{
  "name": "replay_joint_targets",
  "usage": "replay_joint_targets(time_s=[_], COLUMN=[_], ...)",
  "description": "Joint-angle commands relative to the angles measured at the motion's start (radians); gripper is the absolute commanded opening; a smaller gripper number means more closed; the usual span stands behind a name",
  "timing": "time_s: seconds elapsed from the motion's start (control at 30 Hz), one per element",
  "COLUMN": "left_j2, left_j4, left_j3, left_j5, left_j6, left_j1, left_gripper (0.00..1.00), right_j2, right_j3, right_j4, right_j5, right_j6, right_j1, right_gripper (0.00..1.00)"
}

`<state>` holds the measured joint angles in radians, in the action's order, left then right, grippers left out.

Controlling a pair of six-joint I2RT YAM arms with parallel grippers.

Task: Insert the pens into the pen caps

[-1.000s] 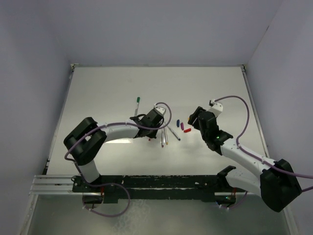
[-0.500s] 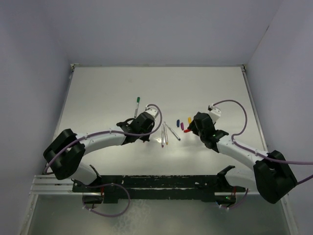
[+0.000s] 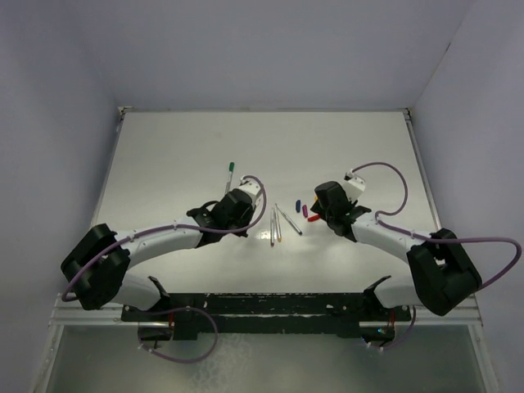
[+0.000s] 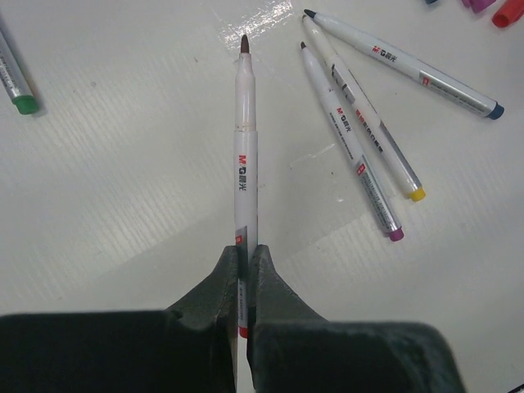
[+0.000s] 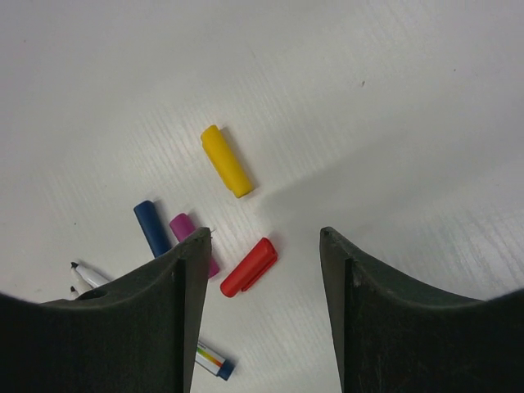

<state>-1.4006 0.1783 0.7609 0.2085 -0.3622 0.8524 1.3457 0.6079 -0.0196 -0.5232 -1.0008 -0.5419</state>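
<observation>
My left gripper (image 4: 245, 254) is shut on a white pen (image 4: 245, 164) near its red end, with the dark uncapped tip pointing away over the table. Three more uncapped pens (image 4: 368, 123) lie to its right, with blue, yellow and purple ends. A pen wearing a green cap (image 3: 229, 176) lies apart at the left. My right gripper (image 5: 264, 237) stands open low over the caps. The red cap (image 5: 249, 267) lies between its fingers, nearer the left one. The yellow cap (image 5: 227, 160) and blue cap (image 5: 152, 228) lie beyond, and the purple cap (image 5: 184, 229) is partly hidden by the left finger.
The white table (image 3: 164, 155) is walled at the back and both sides. The loose pens (image 3: 278, 223) lie between the two grippers, with the caps just right of them. Purple cables loop over both wrists.
Both arms have stretched out. The right gripper has come down over the caps and narrowed a little. The left gripper has shifted left, still holding the pen.
</observation>
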Motion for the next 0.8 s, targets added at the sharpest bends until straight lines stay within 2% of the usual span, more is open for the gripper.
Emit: replay_joint_targets(time_s=[0.0, 0.47, 0.77], left_j2=[0.015, 0.013, 0.009], left_j4=[-0.048, -0.047, -0.055], left_j3=[0.0, 0.003, 0.007], left_j5=[-0.014, -0.011, -0.018], left_j6=[0.034, 0.032, 0.028], left_j1=[0.004, 0.003, 0.003], left_gripper=[0.0, 0.0, 0.0], right_j2=[0.032, 0.076, 0.12], right_j3=[0.072, 0.109, 0.119], right_j4=[-0.024, -0.121, -0.12], right_j5=[-0.062, -0.058, -0.034], right_j6=[-0.044, -0.045, -0.045], right_j1=[0.002, -0.022, -0.05], right_gripper=[0.58, 0.55, 0.54])
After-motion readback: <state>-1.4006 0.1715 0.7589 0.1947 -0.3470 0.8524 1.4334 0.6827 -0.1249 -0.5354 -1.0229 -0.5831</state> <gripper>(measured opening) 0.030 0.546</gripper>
